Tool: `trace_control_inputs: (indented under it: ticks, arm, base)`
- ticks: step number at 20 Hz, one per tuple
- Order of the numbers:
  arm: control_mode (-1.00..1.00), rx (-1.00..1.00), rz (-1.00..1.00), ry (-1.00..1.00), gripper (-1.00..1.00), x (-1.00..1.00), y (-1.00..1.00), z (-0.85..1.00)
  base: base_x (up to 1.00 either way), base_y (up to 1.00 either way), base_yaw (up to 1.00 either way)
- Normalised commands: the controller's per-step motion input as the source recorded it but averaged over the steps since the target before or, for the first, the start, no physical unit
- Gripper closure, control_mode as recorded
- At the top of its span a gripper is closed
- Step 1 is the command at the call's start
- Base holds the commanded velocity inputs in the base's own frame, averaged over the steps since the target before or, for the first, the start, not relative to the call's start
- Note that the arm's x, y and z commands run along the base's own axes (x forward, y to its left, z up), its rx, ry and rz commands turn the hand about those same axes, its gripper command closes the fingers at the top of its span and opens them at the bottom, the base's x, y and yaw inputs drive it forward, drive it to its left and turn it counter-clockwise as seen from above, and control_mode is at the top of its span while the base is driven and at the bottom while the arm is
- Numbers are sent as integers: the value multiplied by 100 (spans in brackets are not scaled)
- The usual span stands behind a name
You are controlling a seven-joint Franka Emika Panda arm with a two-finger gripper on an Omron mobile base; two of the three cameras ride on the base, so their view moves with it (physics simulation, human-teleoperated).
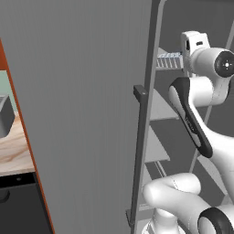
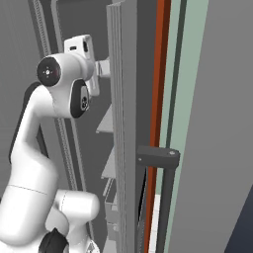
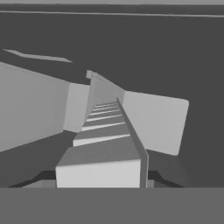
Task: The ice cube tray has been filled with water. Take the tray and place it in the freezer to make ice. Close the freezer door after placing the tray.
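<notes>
Reaching into the freezer (image 1: 183,128), the arm holds the ice cube tray (image 3: 105,135) at an upper shelf. In the left base view the tray's ribbed end (image 1: 169,60) juts out at upper centre-right, just left of the hand. The hand view looks along the tray's length, its cells receding toward the compartment's dark back wall, with pale shelf panels (image 3: 155,122) on either side. The gripper (image 2: 101,69) is clamped on the near end of the tray; its fingers themselves are hidden.

Judgement: the placing step is in hand. The tray should be kept level, since it carries water, slid fully onto a shelf and let settle flat before release. The withdrawal should run straight back, clear of the shelf edges.

The freezer door (image 1: 87,114) stands open, filling the left and centre of the left base view, its bar handle (image 1: 139,151) at centre. A wooden surface (image 1: 13,151) shows at the left edge, a dark appliance front (image 1: 18,205) below it.
</notes>
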Motion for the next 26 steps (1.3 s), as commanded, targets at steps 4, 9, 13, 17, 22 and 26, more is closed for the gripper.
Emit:
trace_control_inputs:
  ticks: [4, 9, 13, 17, 22, 26]
  arm:
    - [-100, 2, 0, 0, 100, 17, -7, 0]
    - [-100, 2, 1, 0, 100, 9, -4, 0]
    - [-100, 3, 2, 0, 100, 1, -8, 0]
    - [-100, 3, 2, 0, 100, 6, -8, 0]
    - [-100, 3, 2, 0, 100, 17, -7, 0]
    - [-100, 2, 3, 1, 100, 29, -3, 0]
  base:
    - [0, 0, 0]
    - [0, 0, 0]
    - [0, 0, 0]
    - [0, 0, 0]
    - [0, 0, 0]
    - [0, 0, 0]
